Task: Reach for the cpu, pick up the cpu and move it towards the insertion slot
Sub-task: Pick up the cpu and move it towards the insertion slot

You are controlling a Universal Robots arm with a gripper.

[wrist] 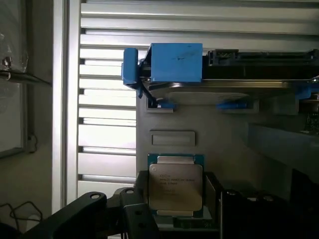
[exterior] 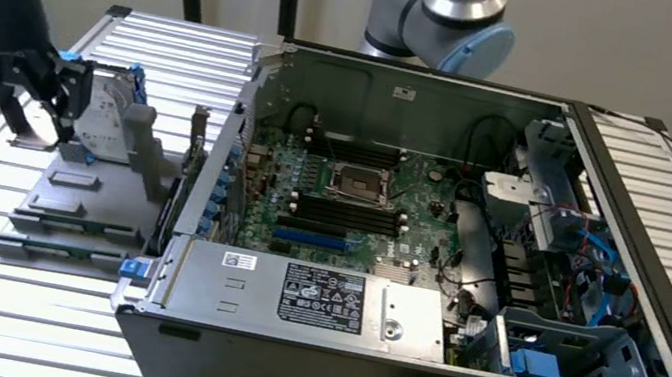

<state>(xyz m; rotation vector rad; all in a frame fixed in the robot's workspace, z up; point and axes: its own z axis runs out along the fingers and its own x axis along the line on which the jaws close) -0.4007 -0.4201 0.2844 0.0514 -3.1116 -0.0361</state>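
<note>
the cpu (wrist: 175, 184) lies within the gripper (wrist: 177, 199), grey tray (wrist: 224, 149) and blue-railed hard drive (wrist: 219, 89) beyond

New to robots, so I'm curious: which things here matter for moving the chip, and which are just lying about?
For the job: gripper, chip, square socket on the board.
Just there: hard drive with blue rails, labelled metal box, long memory slots, blue cables.

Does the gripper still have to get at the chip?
No. The gripper already holds the chip, whose metal top is bare; the drive with blue rails stands clear of it.
</note>
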